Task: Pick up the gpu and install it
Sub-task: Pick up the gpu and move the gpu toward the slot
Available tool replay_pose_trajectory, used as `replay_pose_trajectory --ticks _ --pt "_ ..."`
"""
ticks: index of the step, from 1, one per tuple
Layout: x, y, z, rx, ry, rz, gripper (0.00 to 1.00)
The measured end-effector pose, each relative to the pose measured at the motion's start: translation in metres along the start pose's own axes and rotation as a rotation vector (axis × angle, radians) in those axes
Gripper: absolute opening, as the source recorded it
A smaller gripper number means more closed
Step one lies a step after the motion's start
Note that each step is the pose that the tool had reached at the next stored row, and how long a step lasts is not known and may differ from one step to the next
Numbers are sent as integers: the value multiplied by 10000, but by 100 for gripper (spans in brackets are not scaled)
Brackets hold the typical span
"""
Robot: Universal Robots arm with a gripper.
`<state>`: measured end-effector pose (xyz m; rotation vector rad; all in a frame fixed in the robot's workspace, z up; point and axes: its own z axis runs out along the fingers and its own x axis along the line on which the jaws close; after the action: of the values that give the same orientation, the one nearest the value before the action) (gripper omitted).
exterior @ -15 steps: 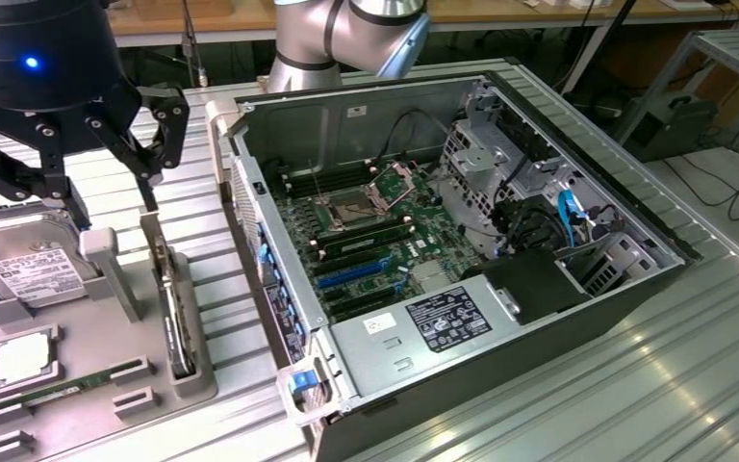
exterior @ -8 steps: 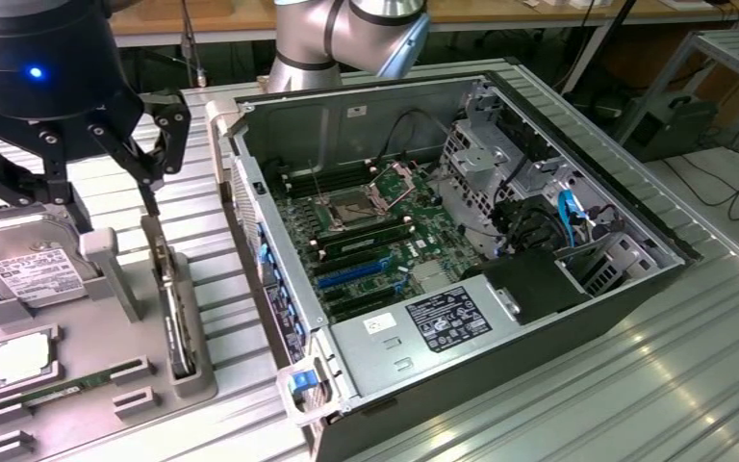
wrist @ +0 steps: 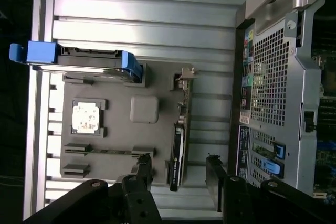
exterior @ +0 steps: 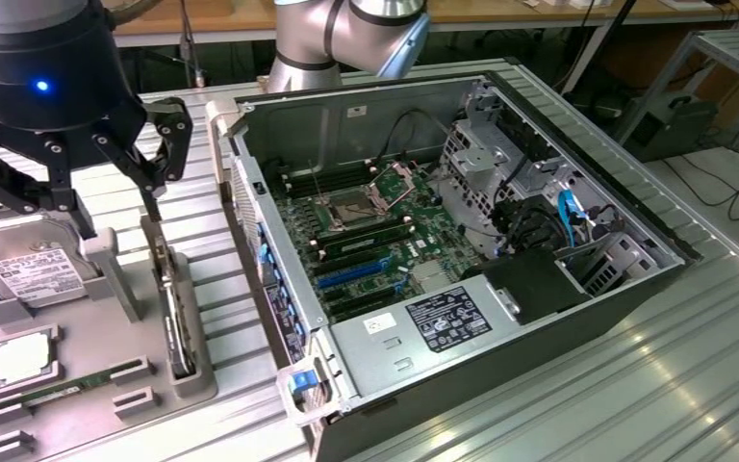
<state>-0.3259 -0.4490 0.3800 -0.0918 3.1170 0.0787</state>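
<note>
Found gripper (exterior: 119, 219) spread wide and empty, hung right above gpu (exterior: 180, 310). Saw it stood on edge in slot of grey holder (exterior: 126, 385), just beside open PC case (exterior: 344, 115). Judged it light, stiff, fragile; best pinched across flat faces near top edge, clear of bracket (wrist: 185, 73).

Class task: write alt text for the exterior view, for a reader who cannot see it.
The robot's pincer hangs open above the gpu, which stands on edge in a grey holder. A hard drive lies in the holder toward the exterior view's left; an open computer case showing its motherboard lies toward the exterior view's right.
</note>
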Motion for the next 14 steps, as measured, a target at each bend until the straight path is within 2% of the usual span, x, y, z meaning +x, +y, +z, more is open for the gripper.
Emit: replay_pose_trajectory --ticks 14 --pt "-49 -24 265 1 -1 12 54"
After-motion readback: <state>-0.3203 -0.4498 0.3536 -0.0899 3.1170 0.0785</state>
